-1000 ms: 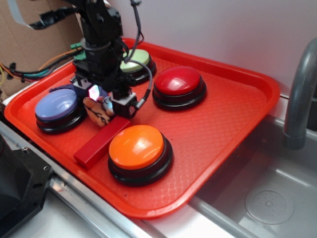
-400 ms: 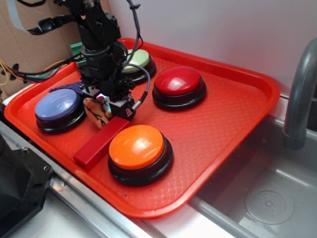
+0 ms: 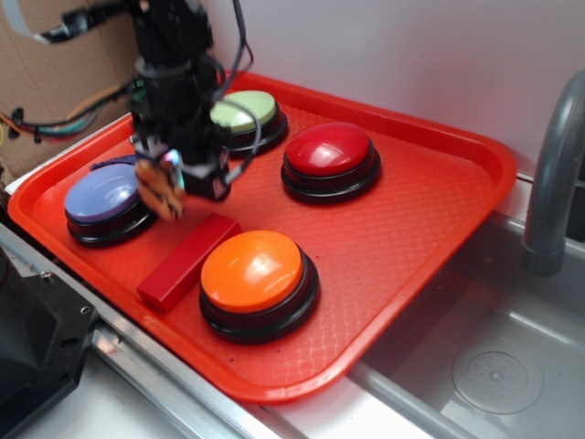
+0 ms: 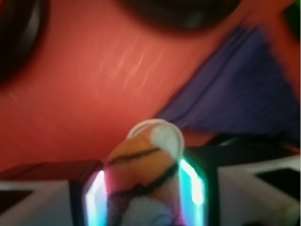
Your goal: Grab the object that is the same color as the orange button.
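Observation:
The small orange plush tiger [image 3: 159, 186] with black stripes hangs above the red tray [image 3: 411, 219], clamped in my gripper [image 3: 169, 178]. In the wrist view the tiger [image 4: 143, 162] fills the gap between the two lit fingers of the gripper [image 4: 146, 188], which is shut on it. It hangs just right of the blue button [image 3: 105, 197] and above the far end of the red block [image 3: 187, 261]. The orange button [image 3: 253, 272] sits on its black base near the tray's front edge, apart from my gripper.
A green button [image 3: 245, 112] and a red domed button [image 3: 329, 151] stand at the back of the tray. A purple cloth [image 4: 240, 89] lies under the gripper. A sink basin [image 3: 494, 366] and grey faucet [image 3: 553, 174] are at the right. Cables and cardboard are at the left.
My gripper has risen a little, lifting the tiger off the tray. The buttons and the red block have stayed in place.

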### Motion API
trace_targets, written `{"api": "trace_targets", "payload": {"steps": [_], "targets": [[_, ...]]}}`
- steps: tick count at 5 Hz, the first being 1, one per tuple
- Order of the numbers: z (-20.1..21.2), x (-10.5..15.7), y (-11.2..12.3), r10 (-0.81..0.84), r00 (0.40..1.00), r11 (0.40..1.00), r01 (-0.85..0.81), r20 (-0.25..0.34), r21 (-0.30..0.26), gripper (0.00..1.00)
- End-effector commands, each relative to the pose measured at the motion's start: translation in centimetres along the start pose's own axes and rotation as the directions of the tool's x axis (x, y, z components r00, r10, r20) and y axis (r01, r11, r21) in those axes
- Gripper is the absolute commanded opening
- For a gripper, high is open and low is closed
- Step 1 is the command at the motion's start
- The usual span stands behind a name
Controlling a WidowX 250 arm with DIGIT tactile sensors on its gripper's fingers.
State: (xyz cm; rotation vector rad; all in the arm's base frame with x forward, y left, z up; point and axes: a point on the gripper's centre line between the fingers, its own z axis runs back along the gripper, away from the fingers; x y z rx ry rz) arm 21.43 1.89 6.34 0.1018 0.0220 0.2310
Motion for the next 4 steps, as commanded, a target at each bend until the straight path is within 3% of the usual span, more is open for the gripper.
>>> {"api": "trace_targets", "payload": {"steps": [1, 2, 3, 4], "targets": [[11.6, 2.1, 0.4, 0.023, 0.987, 0.996, -0.01, 0.159, -0.084, 0.0], [15.4, 1.8, 0.9, 0.01, 0.98, 0.994, 0.012, 0.196, -0.108, 0.0], [14.9, 2.0, 0.6, 0.018, 0.977, 0.998, -0.003, 0.211, -0.07, 0.0], [13.0, 2.2, 0.6, 0.086, 0.975, 0.994, -0.097, 0.204, 0.042, 0.0]]}}
